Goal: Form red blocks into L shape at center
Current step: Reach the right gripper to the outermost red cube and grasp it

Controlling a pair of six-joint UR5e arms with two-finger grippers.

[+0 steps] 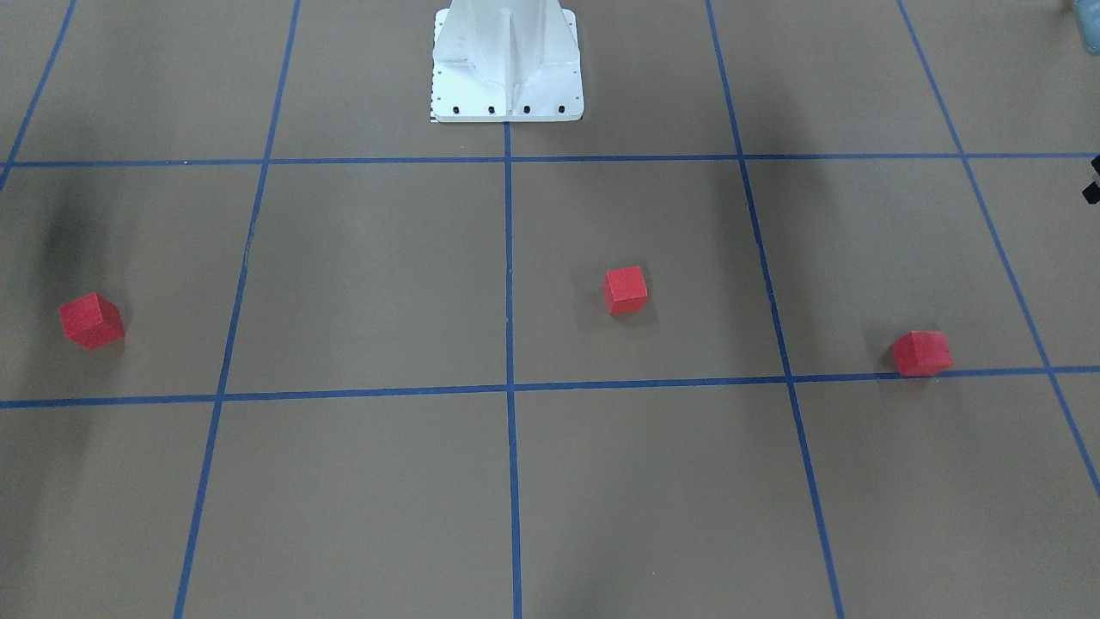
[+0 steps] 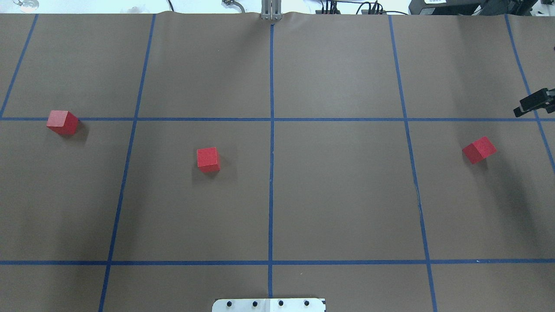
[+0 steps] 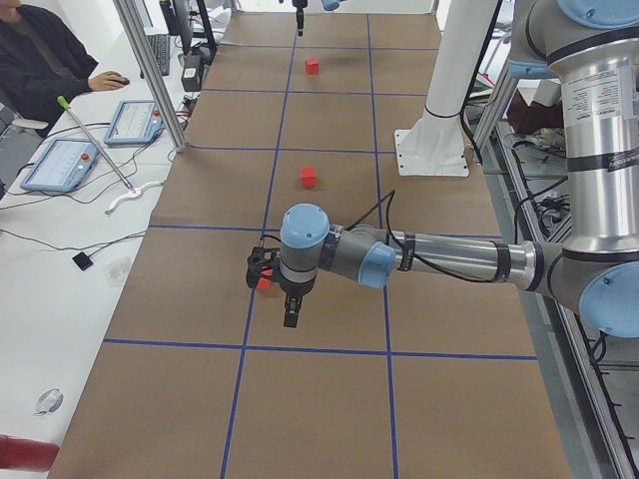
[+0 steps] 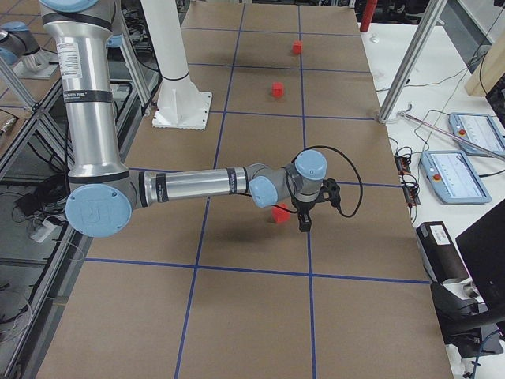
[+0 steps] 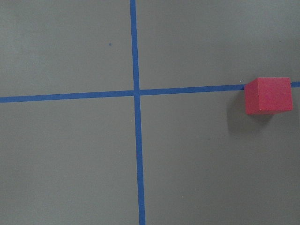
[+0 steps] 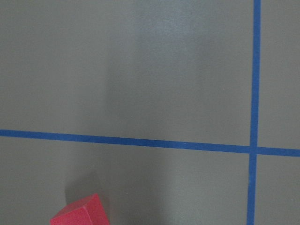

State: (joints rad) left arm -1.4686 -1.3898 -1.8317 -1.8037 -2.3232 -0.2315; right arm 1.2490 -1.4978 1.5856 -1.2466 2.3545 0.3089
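Observation:
Three red blocks lie apart on the brown surface. One (image 2: 63, 122) is far left on a blue line and shows in the left wrist view (image 5: 268, 96). One (image 2: 208, 159) sits left of the central blue line (image 2: 271, 173). One (image 2: 479, 150) is far right, at the bottom of the right wrist view (image 6: 82, 213). My left gripper (image 3: 291, 317) hangs above the surface beside the left block. My right gripper (image 4: 304, 223) hangs beside the right block, with only a black sliver (image 2: 534, 103) overhead. I cannot tell whether either is open or shut.
The white metal base (image 2: 269, 304) stands at the near middle edge. An operator (image 3: 40, 60) and tablets (image 3: 60, 165) are beside the table's far side, behind aluminium posts (image 3: 150, 70). More tablets (image 4: 458, 170) show in the exterior right view.

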